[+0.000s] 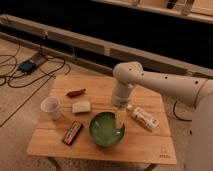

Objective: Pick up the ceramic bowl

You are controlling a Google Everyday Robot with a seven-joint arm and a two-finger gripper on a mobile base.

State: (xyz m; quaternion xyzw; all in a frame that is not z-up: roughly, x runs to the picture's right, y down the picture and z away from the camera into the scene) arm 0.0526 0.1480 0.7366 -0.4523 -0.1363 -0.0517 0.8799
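The ceramic bowl [105,130] is wide, round and glossy green with a paler inside. It sits on the wooden table [150,145] near the front, at the middle. My gripper [120,120] hangs from the white arm [150,80] and reaches down over the bowl's right rim. One finger [120,116] shows at the rim, over the bowl's inside.
A white cup [51,107] stands at the table's left. A pale sponge-like block [81,107], a reddish item [76,92] and a dark snack bar [73,133] lie left of the bowl. A white bottle [145,118] lies to its right. Cables [30,67] lie on the floor.
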